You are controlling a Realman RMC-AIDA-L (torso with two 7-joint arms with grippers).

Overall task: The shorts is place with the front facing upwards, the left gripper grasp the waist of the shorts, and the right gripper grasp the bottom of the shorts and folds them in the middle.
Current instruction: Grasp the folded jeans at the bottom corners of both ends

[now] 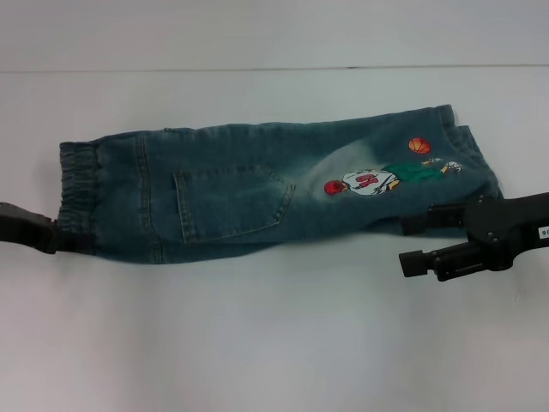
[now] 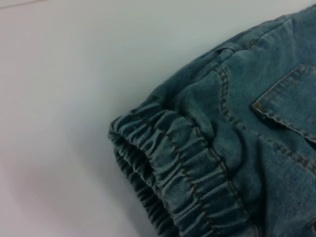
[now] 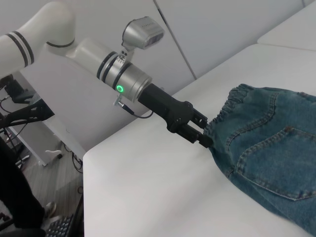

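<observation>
This looks like a robotics lab or test room. A plain white table [image 3: 148,187] stands before bare white wall panels [image 3: 232,29], while loose cables [image 3: 15,106] and a white equipment stand [image 3: 54,148] crowd the grey floor [image 3: 54,197] beside it.

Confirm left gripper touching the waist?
Touching. The right wrist view shows the left gripper with its jaws open at the waist edge of the shorts.

white arm [image 3: 34,37], silver wrist [image 3: 121,76] with green light, black gripper [image 3: 205,137].
</observation>
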